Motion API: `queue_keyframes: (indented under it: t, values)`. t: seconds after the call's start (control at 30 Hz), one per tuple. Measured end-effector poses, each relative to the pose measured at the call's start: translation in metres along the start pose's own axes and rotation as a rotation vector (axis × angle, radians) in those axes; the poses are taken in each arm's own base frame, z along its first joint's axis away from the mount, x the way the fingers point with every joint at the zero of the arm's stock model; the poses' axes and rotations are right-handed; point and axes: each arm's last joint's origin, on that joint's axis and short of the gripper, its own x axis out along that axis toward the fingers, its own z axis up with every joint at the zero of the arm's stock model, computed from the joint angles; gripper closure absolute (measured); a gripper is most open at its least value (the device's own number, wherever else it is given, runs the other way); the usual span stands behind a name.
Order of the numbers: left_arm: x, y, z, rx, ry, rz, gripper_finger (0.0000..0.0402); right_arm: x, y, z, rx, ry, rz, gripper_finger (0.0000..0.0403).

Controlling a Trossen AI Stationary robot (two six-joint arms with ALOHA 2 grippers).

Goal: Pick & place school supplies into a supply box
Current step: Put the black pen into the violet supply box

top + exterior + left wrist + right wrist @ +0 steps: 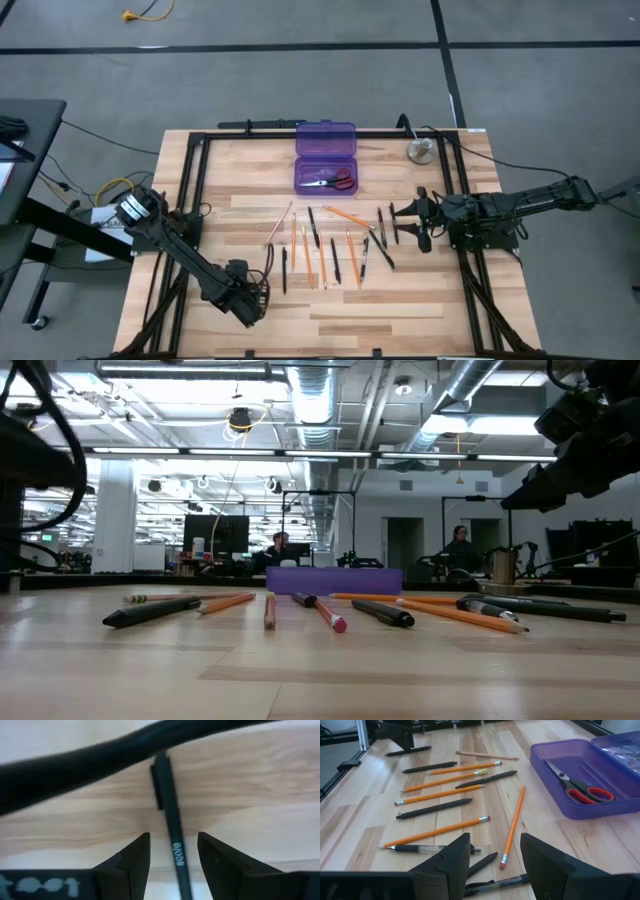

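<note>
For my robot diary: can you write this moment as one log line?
left end effector: open, straddling black pen | right end effector: open, over pens | scissors: in box

An open industrial lab: exposed ceiling ducts (470,395), strip lights (230,452), monitors (222,532), 2 people at workstations (278,545), taped concrete floor (300,45).

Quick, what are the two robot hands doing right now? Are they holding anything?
Left gripper: open, fingers on either side of a black pen on the table, not gripping it yet.
Right gripper: open, holding nothing, above the pens and pencils.
</note>
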Motion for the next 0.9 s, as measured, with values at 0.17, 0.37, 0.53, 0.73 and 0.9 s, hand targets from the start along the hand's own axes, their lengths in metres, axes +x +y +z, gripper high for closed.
queue_keyframes:
  t: [0.17, 0.37, 0.53, 0.73, 0.9]
  values:
    - [0.0037, -0.0019, -0.0008, 0.004, -0.004, -0.002, 0.0249, 0.0000, 0.0000, 0.0000, 0.000, 0.000, 0.000, 0.0234]
    - [0.0039, -0.0030, 0.0003, 0.000, -0.007, -0.006, 0.0249, 0.0000, 0.0000, 0.0000, 0.000, 0.000, 0.000, 0.0234]
    - [0.0040, -0.0033, 0.0005, 0.007, -0.004, -0.005, 0.0257, 0.0000, 0.0000, 0.0000, 0.000, 0.000, 0.000, 0.0234]
    - [0.0040, -0.0039, 0.0008, 0.006, -0.005, -0.010, 0.0323, 0.0000, 0.0000, 0.0000, 0.000, 0.000, 0.000, 0.0234]
    - [0.0041, -0.0037, 0.0013, 0.006, -0.016, -0.011, 0.0383, 0.0000, 0.0000, 0.0000, 0.000, 0.000, 0.000, 0.0234]
